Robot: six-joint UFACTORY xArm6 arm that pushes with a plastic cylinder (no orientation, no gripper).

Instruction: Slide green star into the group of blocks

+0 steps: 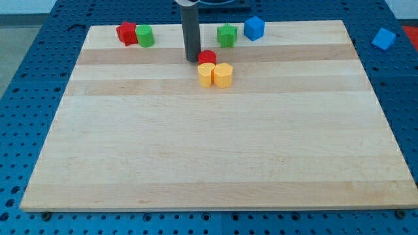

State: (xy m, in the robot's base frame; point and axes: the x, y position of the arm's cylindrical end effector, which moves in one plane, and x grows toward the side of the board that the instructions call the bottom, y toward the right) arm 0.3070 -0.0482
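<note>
Pale striped wooden board (215,156) on blue pegboard (26,39); red, green, yellow and blue blocks; dark rod.

my tip (192,60) just left of red cylinder (207,57), two yellow blocks (223,76) below it, green star (226,35) upper right

Bright, even overhead light, no hard glare on the table (215,150). Shadows are short and soft, tucked close under the blocks and at the rod's base. Focus is sharp across the whole frame; no motion blur. Mild perspective taper toward the view's top, edges straight.
</note>
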